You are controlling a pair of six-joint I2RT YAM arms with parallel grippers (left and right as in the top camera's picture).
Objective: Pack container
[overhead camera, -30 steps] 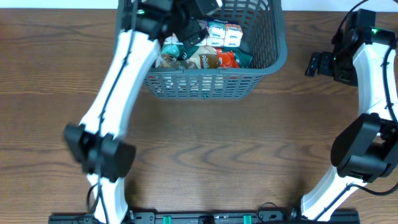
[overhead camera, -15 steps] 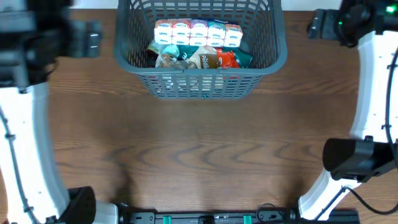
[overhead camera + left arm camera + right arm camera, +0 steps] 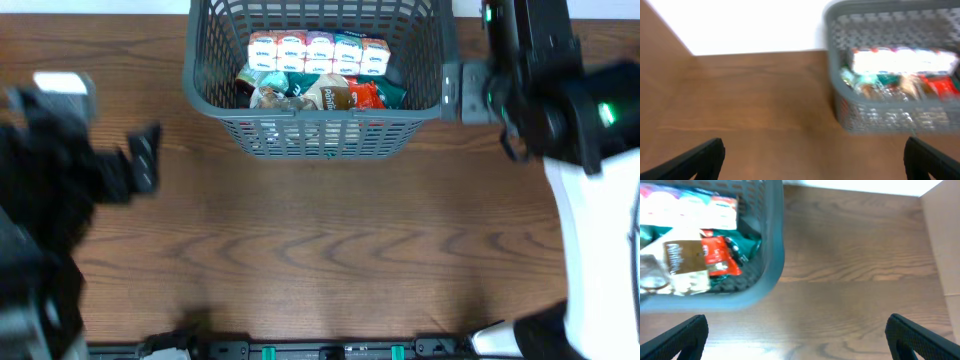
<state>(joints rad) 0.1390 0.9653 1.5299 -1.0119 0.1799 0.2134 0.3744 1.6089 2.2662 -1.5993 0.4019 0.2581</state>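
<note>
Overhead view: the large dark grey plastic container [image 3: 320, 135] with slotted lattice sides stands at the far middle of the brown wooden desk [image 3: 320, 250]. Inside it, a row of small white cartons [image 3: 318, 50] lies along the far wall, with brown, red and green packets [image 3: 330, 95] in front of them. My left pincer [image 3: 143, 167] is a dark blur over the desk, well to the left of the container. My right pincer [image 3: 458, 92] is just beside the container's right rim.

Left wrist view: my left pincer [image 3: 815, 155] is spread wide over the desk, with nothing between its black fingertips [image 3: 702, 152]. The container [image 3: 880, 120] sits ahead to the right, blurred.

Right wrist view: my right pincer [image 3: 800, 335] is likewise spread and empty, above the desk beside the container's [image 3: 775, 265] rounded corner. A red packet [image 3: 715, 255] and a green packet [image 3: 747, 245] lie in that corner.
</note>
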